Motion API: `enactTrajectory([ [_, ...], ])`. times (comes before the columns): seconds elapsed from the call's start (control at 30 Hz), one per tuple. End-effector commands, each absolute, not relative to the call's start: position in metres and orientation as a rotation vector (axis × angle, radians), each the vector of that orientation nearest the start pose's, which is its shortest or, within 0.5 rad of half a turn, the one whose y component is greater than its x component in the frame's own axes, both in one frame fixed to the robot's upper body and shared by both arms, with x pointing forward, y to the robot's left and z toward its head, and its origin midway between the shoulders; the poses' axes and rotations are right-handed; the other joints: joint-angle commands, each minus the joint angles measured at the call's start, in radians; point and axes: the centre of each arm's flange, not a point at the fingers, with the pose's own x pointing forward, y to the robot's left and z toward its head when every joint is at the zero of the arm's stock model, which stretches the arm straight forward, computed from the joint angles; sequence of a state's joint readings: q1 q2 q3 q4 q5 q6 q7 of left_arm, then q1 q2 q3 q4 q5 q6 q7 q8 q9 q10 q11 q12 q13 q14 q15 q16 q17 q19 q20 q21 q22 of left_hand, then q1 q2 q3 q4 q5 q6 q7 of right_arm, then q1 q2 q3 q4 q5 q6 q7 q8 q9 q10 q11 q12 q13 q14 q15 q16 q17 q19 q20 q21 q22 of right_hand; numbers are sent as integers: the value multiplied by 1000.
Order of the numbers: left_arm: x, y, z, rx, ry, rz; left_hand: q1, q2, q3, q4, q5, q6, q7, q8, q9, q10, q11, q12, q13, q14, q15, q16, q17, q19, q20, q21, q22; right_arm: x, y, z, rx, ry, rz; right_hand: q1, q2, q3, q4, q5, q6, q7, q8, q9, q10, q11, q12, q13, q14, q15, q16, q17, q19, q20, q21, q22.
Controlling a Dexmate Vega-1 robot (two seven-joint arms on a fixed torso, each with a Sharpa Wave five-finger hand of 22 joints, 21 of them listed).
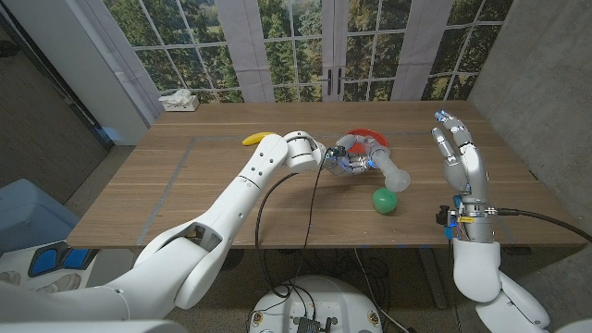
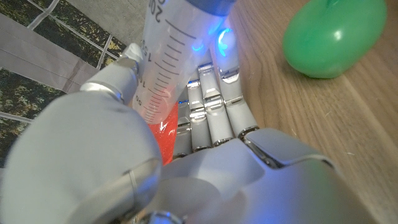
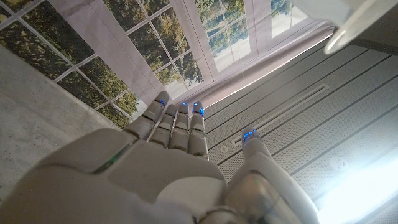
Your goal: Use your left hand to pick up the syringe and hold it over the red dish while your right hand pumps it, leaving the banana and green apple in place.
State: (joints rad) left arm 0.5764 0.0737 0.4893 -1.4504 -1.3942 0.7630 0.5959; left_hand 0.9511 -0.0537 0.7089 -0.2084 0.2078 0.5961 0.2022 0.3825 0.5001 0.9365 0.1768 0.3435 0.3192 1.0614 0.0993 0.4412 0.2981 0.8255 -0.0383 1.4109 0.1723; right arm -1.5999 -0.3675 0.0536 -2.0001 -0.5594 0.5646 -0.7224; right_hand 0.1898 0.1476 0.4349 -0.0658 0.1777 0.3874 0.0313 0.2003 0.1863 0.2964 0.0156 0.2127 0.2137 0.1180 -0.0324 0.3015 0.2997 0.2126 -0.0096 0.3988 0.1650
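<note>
1. Head view is showing the left hand [image 1: 344, 155] reaching out over the middle of the wooden table [image 1: 185, 185], and it is gripping the clear plastic syringe with black scale marks [image 1: 384, 169].
2. That syringe is lying tilted, its barrel running out of the left hand toward the robot's right, ending just beside the round green apple [image 1: 385, 200].
3. Right behind the left hand, the shallow red dish [image 1: 366, 136] is peeking out, so the gripped end of the syringe is sitting at the dish's near edge.
4. Over on the left, the yellow banana [image 1: 252, 139] is lying on the table, just beyond the left forearm, apart from the dish.
5. Left wrist view is giving the close look: the fingers [image 2: 214, 106] are wrapping around the syringe [image 2: 163, 62], red is glowing through under the barrel, and the apple [image 2: 329, 37] is sitting on the wood nearby.
6. The right hand [image 1: 458, 153] is standing raised above the table's right side, fingers spread and pointing up, holding nothing, well apart from the syringe.
7. Right wrist view is showing that hand [image 3: 180, 155] with its fingers stretched out together and the thumb set apart.
8. At the far left corner a white tissue box [image 1: 178, 101] is resting.
</note>
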Motion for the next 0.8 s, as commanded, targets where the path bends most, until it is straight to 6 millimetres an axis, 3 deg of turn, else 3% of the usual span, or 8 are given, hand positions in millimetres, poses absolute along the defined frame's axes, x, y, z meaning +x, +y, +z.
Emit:
enactTrajectory([
  [0.03,612,-30,8,-485,383,-572,100,184,45,38,8,237,-30,22,61,352,-325,-5,-3,290,-328,-6,-3,59,-165,-6,1,388,-264,-83,-690,-1268,-585,-9,29,3,14,1,4,-13,3,2,-3,-12,0,2,-3,-33,-2,6,0,-13,-5,3],
  [0.37,615,-32,10,-492,384,-574,93,185,51,34,7,234,-25,30,74,352,-326,-18,-14,294,-329,-11,-16,61,-166,-10,1,394,-247,-92,-702,-1302,-660,-1,34,13,15,3,-3,-30,-2,2,-14,-24,-5,1,-7,-44,-4,5,-5,-19,-18,3],
  [0.8,616,-35,10,-503,394,-584,86,187,57,32,5,232,-17,40,90,357,-324,-33,-27,299,-329,-16,-30,66,-166,-13,1,387,-230,-100,-765,-1323,-720,65,39,59,-21,4,-27,-62,-10,0,-40,-56,-12,-3,-41,-83,-26,-9,-42,-49,-58,3],
])
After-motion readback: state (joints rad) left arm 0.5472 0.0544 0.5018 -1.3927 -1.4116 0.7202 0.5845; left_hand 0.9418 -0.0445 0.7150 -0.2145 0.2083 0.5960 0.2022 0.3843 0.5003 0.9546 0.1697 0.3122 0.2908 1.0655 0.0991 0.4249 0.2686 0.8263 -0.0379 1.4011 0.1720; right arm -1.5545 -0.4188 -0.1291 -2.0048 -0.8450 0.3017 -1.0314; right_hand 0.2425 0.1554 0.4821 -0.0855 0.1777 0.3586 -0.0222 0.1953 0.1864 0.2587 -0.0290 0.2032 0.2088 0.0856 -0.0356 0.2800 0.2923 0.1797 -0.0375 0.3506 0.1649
